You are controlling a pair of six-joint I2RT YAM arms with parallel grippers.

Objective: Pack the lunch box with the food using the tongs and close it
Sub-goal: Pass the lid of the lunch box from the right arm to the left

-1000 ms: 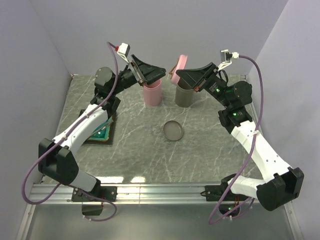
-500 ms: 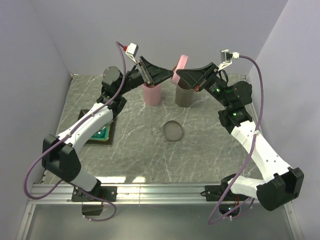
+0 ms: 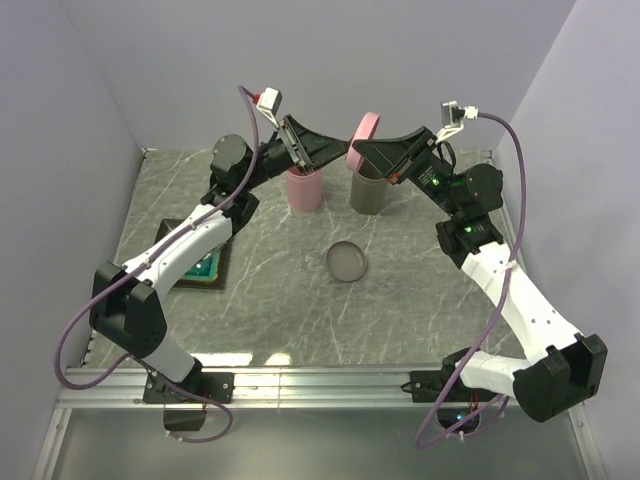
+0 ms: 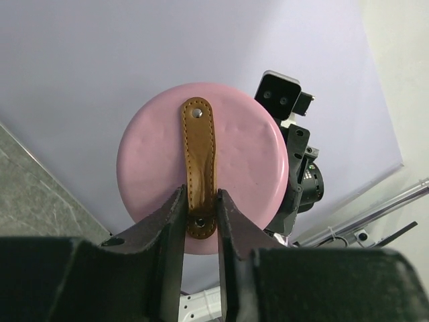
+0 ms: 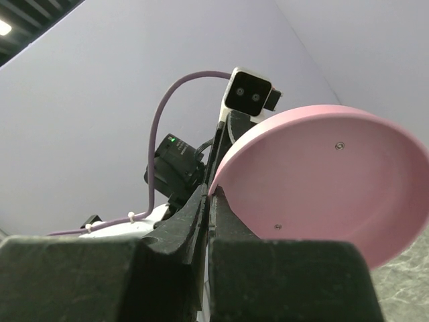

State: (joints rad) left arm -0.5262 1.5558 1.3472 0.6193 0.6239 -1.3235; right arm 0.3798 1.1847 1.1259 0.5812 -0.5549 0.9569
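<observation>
The left gripper point(image 4: 200, 196) is narrowed to a slim gap and clamps the lower end of the brown leather strap point(image 4: 200, 154), one finger against each edge. The strap is stitched along its border and fixed by a metal rivet at each end across the top of the pink lid point(image 4: 248, 161), a smooth, matte, round disc held in the air on edge. The right gripper point(image 5: 209, 194) is clenched on that lid's rim, with the shallow underside and two small screw heads facing its camera.

Below them on the grey marbled table point(image 3: 280, 300) stand the lunch box's pink cylinder point(image 3: 305, 188) and grey cylinder point(image 3: 367, 192), side by side and open. A grey round lid point(image 3: 347, 262) lies flat nearer the arms. A teal tray point(image 3: 205, 268) sits mostly hidden under the left arm.

A second ago the left gripper was wide open above the pink cylinder; it has since swung right to the lid and closed in. The right arm has not moved.
</observation>
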